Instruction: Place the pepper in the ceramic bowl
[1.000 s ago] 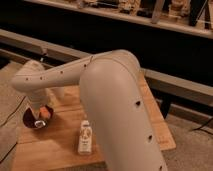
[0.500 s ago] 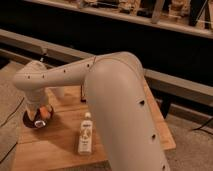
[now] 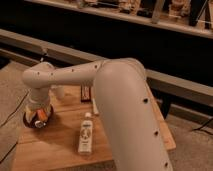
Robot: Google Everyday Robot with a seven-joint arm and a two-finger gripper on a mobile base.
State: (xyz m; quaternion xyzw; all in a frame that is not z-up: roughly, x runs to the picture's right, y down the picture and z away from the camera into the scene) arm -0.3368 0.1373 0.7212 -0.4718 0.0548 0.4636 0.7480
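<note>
The dark maroon ceramic bowl (image 3: 33, 120) sits at the left edge of the wooden table (image 3: 60, 145). My gripper (image 3: 38, 115) hangs right over the bowl at the end of the white arm, pointing down towards it. A small orange piece, the pepper (image 3: 42, 115), shows at the gripper's tip just above the bowl's inside. Whether the pepper rests in the bowl or is held is unclear.
A clear bottle with a white label (image 3: 86, 133) lies on the table's middle. A white cup (image 3: 58, 92) stands behind the arm near the table's back. My large white arm (image 3: 125, 115) covers the table's right half. A dark rail and shelves run behind.
The arm has shifted slightly, and the gripper stays over the bowl with the orange piece at its tip. The bottle has not moved.
</note>
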